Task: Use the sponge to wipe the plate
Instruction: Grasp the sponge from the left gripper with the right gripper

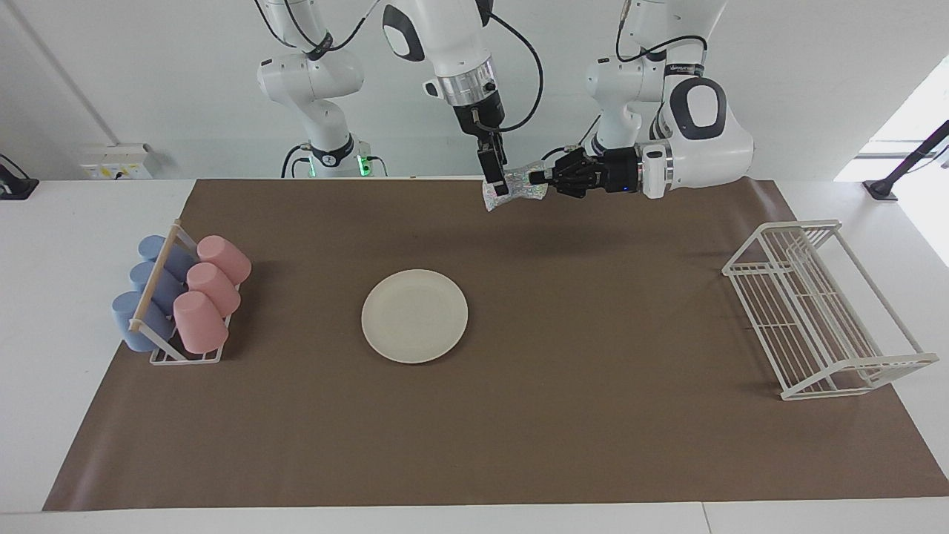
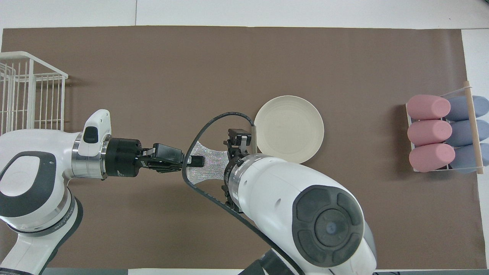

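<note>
The left gripper (image 1: 535,179) was clamped on one end of the sponge (image 1: 511,190), holding it level in the air above the middle of the brown mat (image 1: 563,415). The right gripper (image 1: 498,182) hung over the sponge's free end with its fingers spread, one fingertip lying across the mesh in the facing view; whether it touched could not be settled. In my judgement this was a handover: the pad was held out sideways so that the second arm could take the free end from above.

The plate (image 1: 414,316) lay flat on the mat, below both grippers and farther out from the robots, toward the right arm's end. It was bare and nothing touched it (wiping not yet begun).

The mat covered most of a white table (image 1: 44,222) and looked smooth, with slight curling at its corners. A rack of pink and blue cups (image 1: 182,297) stood at the right arm's end, well apart from either gripper. A white wire dish rack (image 1: 815,311) stood at the left arm's end. A plain white wall (image 1: 148,74) closed the room at the robots' backs.
</note>
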{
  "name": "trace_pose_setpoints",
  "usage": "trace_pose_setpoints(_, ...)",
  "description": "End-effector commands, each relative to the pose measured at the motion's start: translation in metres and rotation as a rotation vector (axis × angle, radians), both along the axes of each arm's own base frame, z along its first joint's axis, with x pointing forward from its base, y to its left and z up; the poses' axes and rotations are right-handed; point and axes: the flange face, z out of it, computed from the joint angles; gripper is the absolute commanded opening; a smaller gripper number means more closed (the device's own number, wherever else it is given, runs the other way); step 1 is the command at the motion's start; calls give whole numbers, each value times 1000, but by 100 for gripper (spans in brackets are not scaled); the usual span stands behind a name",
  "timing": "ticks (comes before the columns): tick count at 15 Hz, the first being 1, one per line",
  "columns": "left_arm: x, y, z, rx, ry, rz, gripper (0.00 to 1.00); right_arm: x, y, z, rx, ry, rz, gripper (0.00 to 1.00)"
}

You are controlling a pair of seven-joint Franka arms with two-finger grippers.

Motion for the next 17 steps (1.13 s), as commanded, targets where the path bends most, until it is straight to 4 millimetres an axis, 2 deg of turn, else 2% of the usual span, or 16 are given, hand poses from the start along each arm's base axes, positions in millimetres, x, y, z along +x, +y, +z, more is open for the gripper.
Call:
trace_pose_setpoints(1,-4,4,4,-28,-7,-15,0,-6,6,-7,18,-22,16,100)
trace_pose_setpoints(6,-3,6,4,-30,-6,-14,0,-9,11,-20,19,-20,24,100)
trace_pose_setpoints(7,-3,6,3,-28,-4,-17,0,-8,11,-20,18,-20,26,97)
trace_pose_setpoints(8,-4,7,3,-21,-7,-22,0,-8,11,-21,13,-22,36,90)
trace_pose_setpoints(9,-4,7,3,-18,-7,-23,0,-8,10,-21,4,-26,59,72)
trace_pose_setpoints(10,-4,7,3,-18,-7,-26,0,-8,10,-21,1,-35,78,62)
trace_pose_setpoints(12,-6,6,2,-18,-5,-42,0,-9,9,-22,-18,-36,90,56)
trace_pose_setpoints(13,-7,6,2,-16,-3,-53,0,-9,9,-22,-21,-37,95,40)
trace_pose_setpoints(14,-7,6,3,-16,-6,-53,0,-8,9,-21,-25,-45,109,17)
trace_pose_setpoints(15,-6,6,3,-15,-7,-50,0,-9,9,-22,-31,-52,133,0)
trace_pose_setpoints(17,-6,6,3,-13,-8,-50,0,-8,9,-22,-34,-58,152,0)
